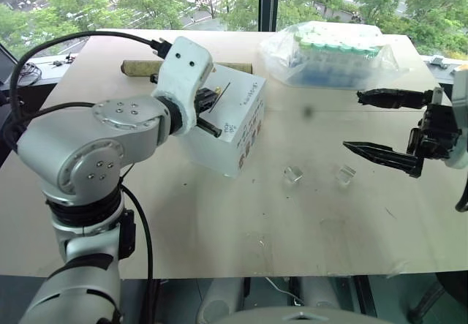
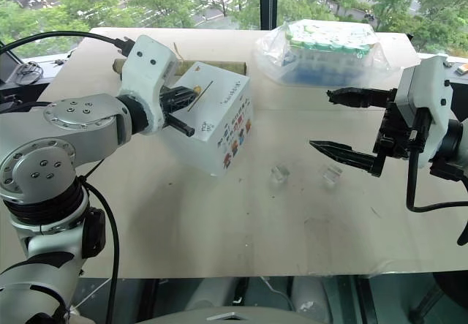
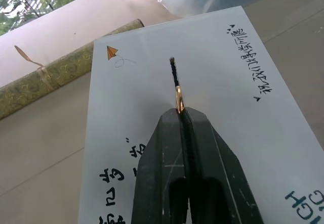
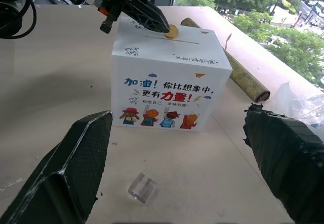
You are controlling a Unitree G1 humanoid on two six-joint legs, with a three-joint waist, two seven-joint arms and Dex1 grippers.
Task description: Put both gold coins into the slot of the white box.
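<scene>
The white box stands on the tan table, with black handwriting on top and small colourful pictures on the side facing my right gripper. My left gripper is shut on a gold coin. It holds the coin upright, edge down, over the top face. The coin sits over the middle of the thin dark slot and in line with it. My right gripper hangs open and empty to the right of the box, a good way off it, pointing toward it.
A clear bag of green-capped tubes lies at the back right. Two small clear plastic holders sit on the table between the box and my right gripper. A rolled green-gold scroll lies behind the box.
</scene>
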